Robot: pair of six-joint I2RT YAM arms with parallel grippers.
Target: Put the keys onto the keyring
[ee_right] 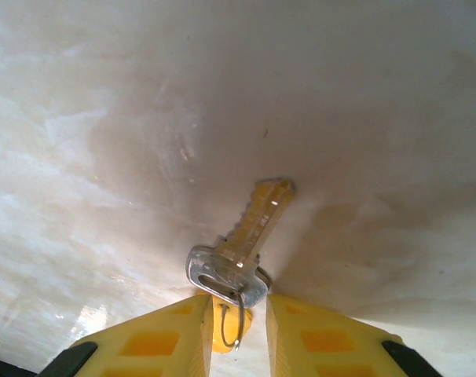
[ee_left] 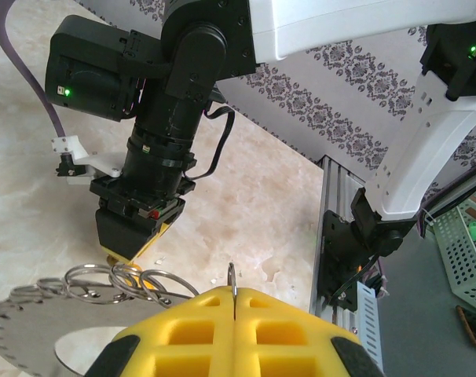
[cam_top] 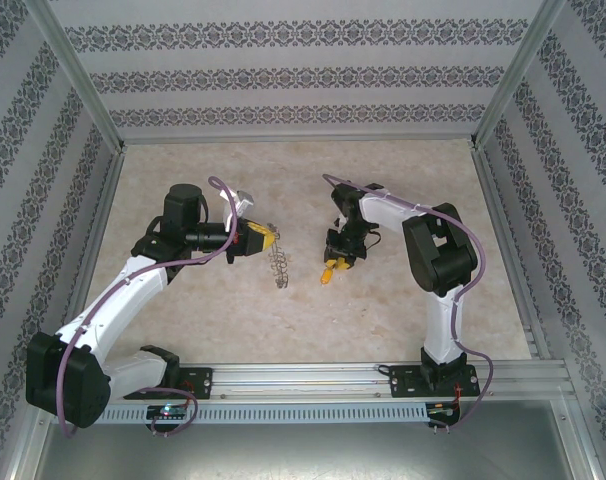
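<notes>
Left gripper (ee_left: 234,297), fingers pressed shut on the keyring (cam_top: 280,268), pinched wire largely hidden; right gripper (ee_right: 238,305) still closing on the key (ee_right: 255,221), its head in plain view just ahead of the open fingers

Top camera high behind my bases, looking down over the whole table (cam_top: 233,330), left wrist camera low over my left pincer (ee_left: 234,297), facing my right arm (ee_left: 171,133), right wrist camera close above the same table.

Patterned walls (cam_top: 303,60) (marbled tabletop (cam_top: 403,320)).
</notes>
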